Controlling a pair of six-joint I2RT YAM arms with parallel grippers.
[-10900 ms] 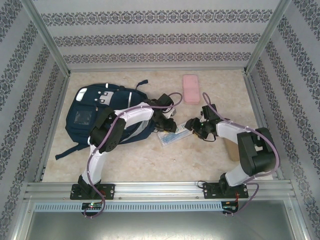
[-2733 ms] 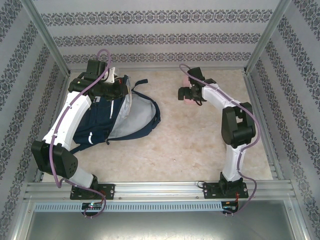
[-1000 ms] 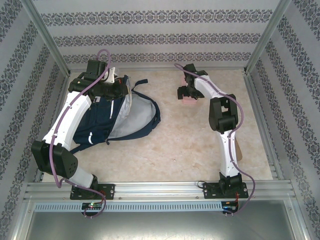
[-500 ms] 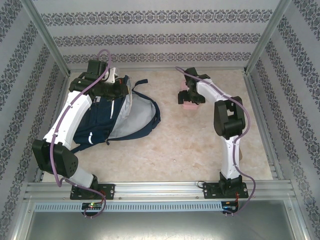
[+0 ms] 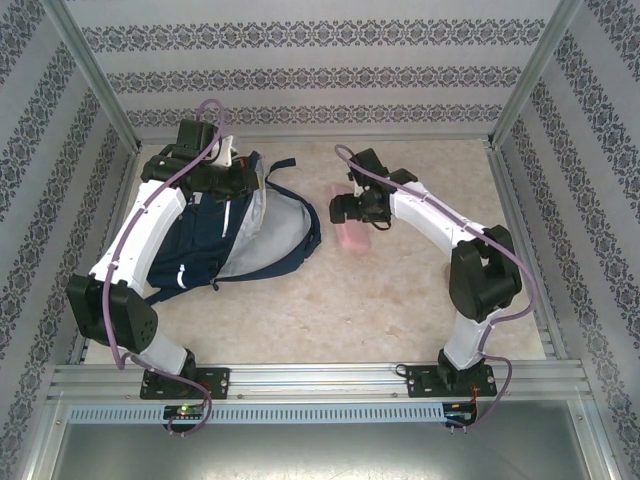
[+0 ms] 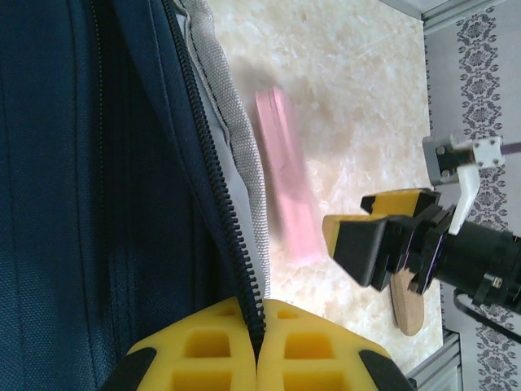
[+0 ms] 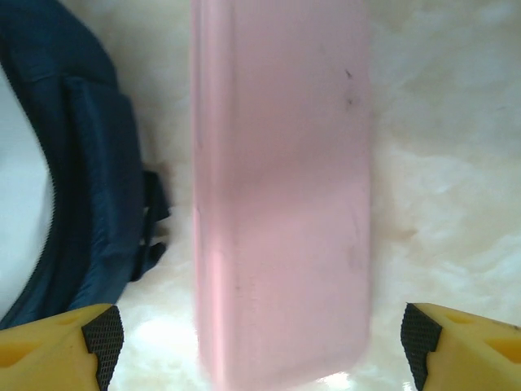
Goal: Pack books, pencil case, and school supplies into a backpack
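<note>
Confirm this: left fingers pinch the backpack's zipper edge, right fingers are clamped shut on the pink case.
Wrong about the right fingers: the right wrist view shows them open, apart from the pink case on both sides. The left fingers do pinch the backpack's zipper edge.

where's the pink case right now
In the top view the pink case lies on the table near the middle, just right of the backpack and its open mouth, between the open jaws of the right gripper.

No lettering, number or brand mark can be read anywhere; the plain pink oblong case (image 5: 352,237) and the navy fabric backpack (image 5: 198,255) carry no legible label.
</note>
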